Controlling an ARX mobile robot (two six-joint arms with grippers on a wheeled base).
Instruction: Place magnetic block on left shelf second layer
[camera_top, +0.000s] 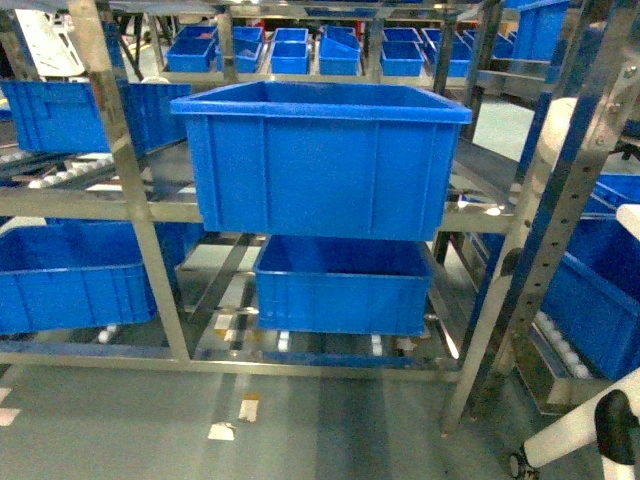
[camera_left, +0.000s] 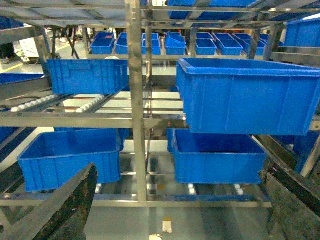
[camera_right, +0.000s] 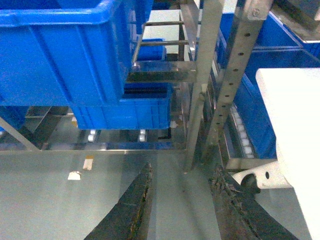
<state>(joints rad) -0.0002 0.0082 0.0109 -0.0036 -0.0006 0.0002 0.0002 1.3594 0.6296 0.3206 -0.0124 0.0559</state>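
The magnetic block is out of view in every frame. The left shelf (camera_top: 90, 205) is a steel rack with roller tracks; its middle level (camera_left: 75, 107) carries a blue bin (camera_left: 87, 76) at the back. In the left wrist view my left gripper (camera_left: 180, 170) is open wide, with only the rack and the floor showing between its dark fingers (camera_left: 70, 205). In the right wrist view my right gripper (camera_right: 183, 169) is open over the grey floor, with nothing between its fingers (camera_right: 132, 205). Neither gripper shows in the head view.
A large blue bin (camera_top: 320, 160) sits on the middle rack, with another bin (camera_top: 342, 285) below it. A lower bin (camera_top: 70, 275) stands on the left rack. Steel uprights (camera_top: 135, 190) (camera_top: 540, 250) divide the racks. A white robot part (camera_top: 585, 425) is low right. Tape marks (camera_top: 222, 431) lie on the floor.
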